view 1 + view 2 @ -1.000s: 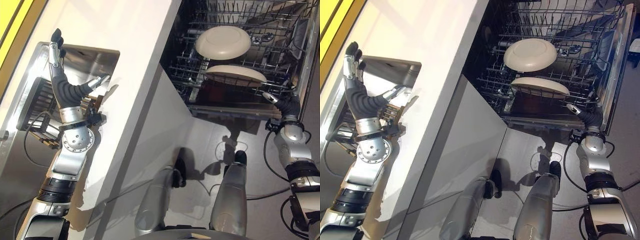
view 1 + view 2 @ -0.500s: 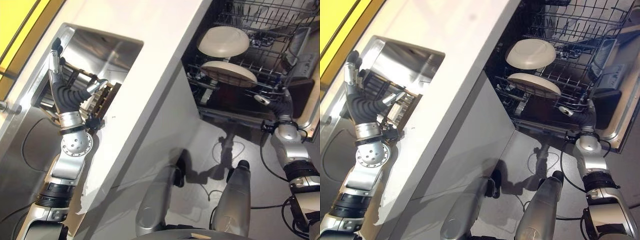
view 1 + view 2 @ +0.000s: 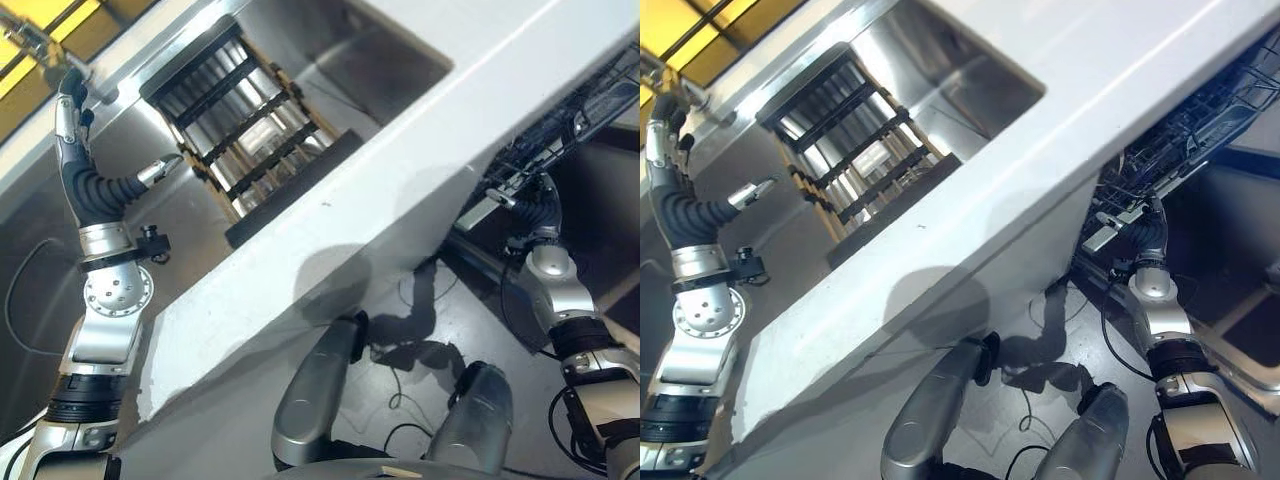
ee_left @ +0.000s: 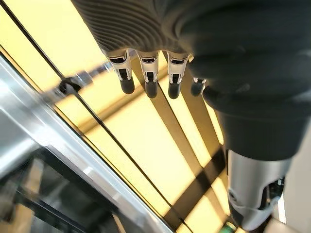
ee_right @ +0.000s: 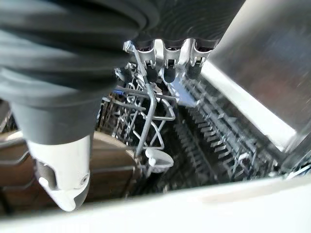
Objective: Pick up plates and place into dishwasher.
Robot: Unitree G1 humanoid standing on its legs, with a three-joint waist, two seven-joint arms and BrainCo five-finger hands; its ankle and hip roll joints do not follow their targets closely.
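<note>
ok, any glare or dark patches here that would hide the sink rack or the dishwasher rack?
Left eye view: strong glare off the sink rack slats, and the dishwasher rack lies in deep shade under the counter. Left wrist view: the open left hand is backlit by a bright yellow surface. Right wrist view: rack wires past the open right hand are readable, with a washed-out strip below them.

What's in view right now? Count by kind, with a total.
Robot hands: 2 (left robot hand, right robot hand)
Sink: 1
Drying rack in the sink: 1
Counter: 1
Dishwasher rack: 1
Total: 6
</note>
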